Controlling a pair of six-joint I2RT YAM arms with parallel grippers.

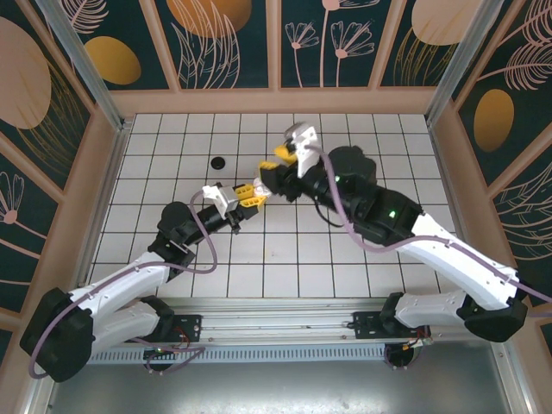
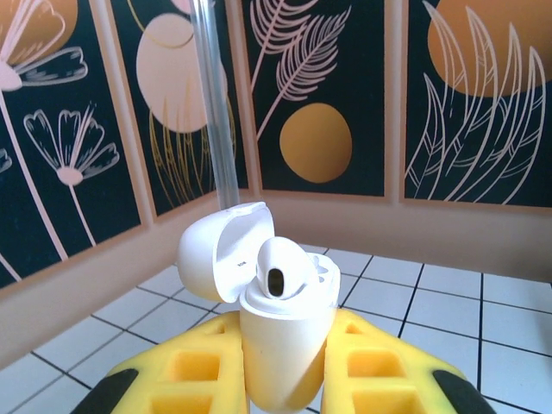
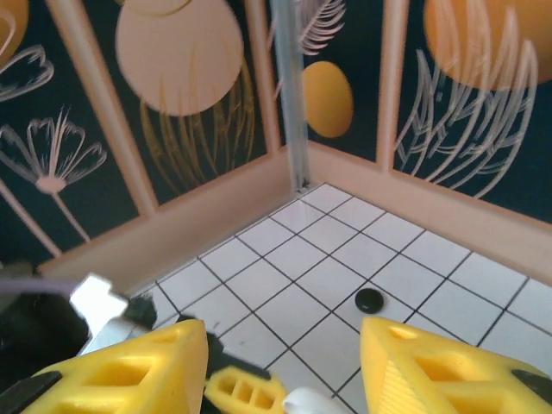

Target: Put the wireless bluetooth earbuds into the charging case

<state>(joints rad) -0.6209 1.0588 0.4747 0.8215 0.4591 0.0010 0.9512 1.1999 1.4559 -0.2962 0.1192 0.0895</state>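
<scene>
My left claw (image 2: 287, 366) clenches the open charging case (image 2: 285, 332), one white earbud (image 2: 280, 269) seated, right claw (image 3: 285, 354) released and empty: halfway, I reckon.

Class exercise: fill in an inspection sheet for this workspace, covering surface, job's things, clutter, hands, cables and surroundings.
Surface: white tiled tabletop with dark grid lines.
Job's things: white plastic charging case, lid open, one white earbud sitting in its top.
Clutter: round black puck lying on the tiles, apart from both arms.
Hands: left hand shut on the case; right hand open, holding nothing.
Cables: purple-grey cable looped along each arm.
Surroundings: dark floral wall panels in pale frames.
</scene>
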